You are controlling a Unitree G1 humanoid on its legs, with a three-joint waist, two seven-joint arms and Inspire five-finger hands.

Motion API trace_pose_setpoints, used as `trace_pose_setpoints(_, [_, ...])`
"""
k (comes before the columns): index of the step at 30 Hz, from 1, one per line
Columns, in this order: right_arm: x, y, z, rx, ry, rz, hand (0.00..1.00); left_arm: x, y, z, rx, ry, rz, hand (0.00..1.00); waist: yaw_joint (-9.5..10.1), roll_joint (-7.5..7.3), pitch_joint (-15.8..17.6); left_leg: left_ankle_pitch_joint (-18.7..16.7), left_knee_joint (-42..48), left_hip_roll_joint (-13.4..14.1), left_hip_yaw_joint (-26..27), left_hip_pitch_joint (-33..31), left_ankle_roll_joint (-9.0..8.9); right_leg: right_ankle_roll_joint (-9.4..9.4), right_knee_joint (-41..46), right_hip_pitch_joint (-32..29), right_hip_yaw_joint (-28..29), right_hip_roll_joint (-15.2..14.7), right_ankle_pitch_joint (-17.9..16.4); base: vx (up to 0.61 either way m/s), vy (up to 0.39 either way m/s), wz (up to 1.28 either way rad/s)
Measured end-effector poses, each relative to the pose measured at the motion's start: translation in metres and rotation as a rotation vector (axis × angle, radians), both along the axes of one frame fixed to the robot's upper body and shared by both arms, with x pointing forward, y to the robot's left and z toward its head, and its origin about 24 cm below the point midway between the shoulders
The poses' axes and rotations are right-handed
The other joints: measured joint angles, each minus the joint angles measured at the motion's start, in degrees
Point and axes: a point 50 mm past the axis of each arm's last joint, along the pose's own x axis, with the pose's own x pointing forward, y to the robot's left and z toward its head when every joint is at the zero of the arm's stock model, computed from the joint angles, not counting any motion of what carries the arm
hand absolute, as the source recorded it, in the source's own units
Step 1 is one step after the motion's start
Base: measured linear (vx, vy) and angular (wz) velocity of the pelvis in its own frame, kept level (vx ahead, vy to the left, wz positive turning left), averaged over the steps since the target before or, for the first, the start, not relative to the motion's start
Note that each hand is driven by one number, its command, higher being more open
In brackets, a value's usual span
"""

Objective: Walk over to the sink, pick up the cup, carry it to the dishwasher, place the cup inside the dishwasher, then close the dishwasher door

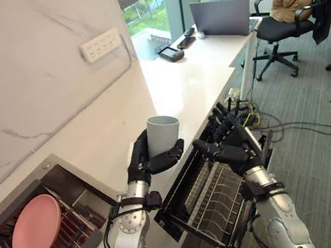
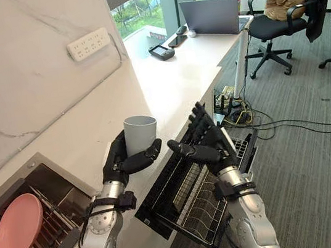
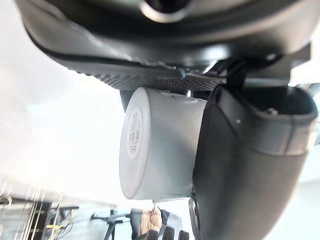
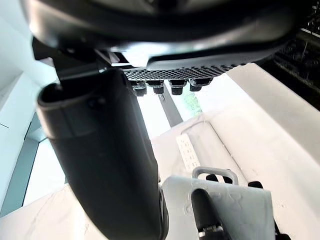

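A pale grey cup (image 1: 163,136) stands upright in my left hand (image 1: 144,158), whose fingers and thumb are curled round it above the white counter's edge. The left wrist view shows the cup (image 3: 160,142) from its base, with the thumb (image 3: 250,165) pressed on its side. My right hand (image 1: 227,143) hovers open just to the right of the cup, over the dishwasher's pulled-out wire rack (image 1: 211,201). The lowered dishwasher door (image 2: 163,193) lies below the counter. The right wrist view also catches the cup (image 4: 225,205) with left fingers on it.
A sink (image 1: 70,194) at lower left holds a pink plate (image 1: 36,229) on a rack. The long white counter (image 1: 189,76) carries a laptop (image 1: 222,17), phones and a small device. A power strip (image 1: 101,45) is on the marble wall. An office chair (image 1: 290,18) stands on the carpet.
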Motion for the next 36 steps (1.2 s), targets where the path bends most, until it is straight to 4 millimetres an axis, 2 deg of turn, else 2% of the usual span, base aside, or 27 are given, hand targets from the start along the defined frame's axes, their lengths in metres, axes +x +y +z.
trace_pose_setpoints(8, [0.0, 0.0, 0.001, 0.048, -0.005, 0.006, 1.0, 0.001, -0.004, 0.003, -0.047, -0.015, -0.011, 0.0, -0.51, -0.61, 0.2, -0.1, -0.7, 1.4, 3.5, 0.5, -0.09, -0.68, -6.8, 1.3, 2.7, 2.6, 4.4, -0.02, -0.009, -0.24])
trace_pose_setpoints(13, [0.0, 0.005, 0.008, 0.136, -0.061, 0.113, 1.0, 0.003, -0.003, 0.008, -0.195, -0.043, -0.033, 0.0, -0.42, -1.12, 0.2, -0.3, -0.7, 2.3, 5.7, 1.7, -0.52, -1.16, -8.4, 1.9, 3.8, 3.8, 5.7, -0.01, -0.024, -0.2])
trace_pose_setpoints(15, [0.003, 0.008, 0.011, 0.157, -0.078, 0.161, 1.0, 0.005, 0.001, 0.012, -0.199, -0.076, -0.016, 0.0, -0.43, -1.47, 0.3, -0.4, -0.7, 2.7, 6.5, 1.9, -0.68, -1.39, -9.6, 2.1, 4.2, 4.1, 6.6, -0.04, -0.03, -0.26])
trace_pose_setpoints(18, [0.004, 0.01, 0.016, 0.215, -0.084, 0.222, 1.0, 0.008, 0.004, 0.023, -0.161, -0.161, 0.009, 0.0, -0.57, -1.9, 0.5, -0.4, -0.6, 2.8, 7.2, 2.1, -0.73, -1.49, -10.8, 2.6, 4.4, 4.5, 7.5, -0.04, -0.027, -0.12])
trace_pose_setpoints(23, [0.004, 0.015, 0.012, 0.294, -0.029, 0.278, 1.0, 0.011, 0.008, 0.034, -0.044, -0.259, 0.051, 0.0, -0.44, -2.09, 0.6, -0.4, -0.7, 3.0, 8.4, 2.5, -0.86, -1.6, -12.5, 3.0, 4.5, 4.8, 8.6, -0.03, -0.019, -0.12])
trace_pose_setpoints(36, [0.004, 0.024, 0.016, 0.335, 0.01, 0.299, 1.0, 0.009, -0.006, 0.023, 0.216, -0.254, -0.034, 0.0, -0.16, -2.38, 0.6, -0.2, -1.2, 3.0, 7.7, 1.9, -1.05, -1.52, -13.1, 3.0, 1.8, 4.6, 9.0, -0.01, -0.005, 0.02])
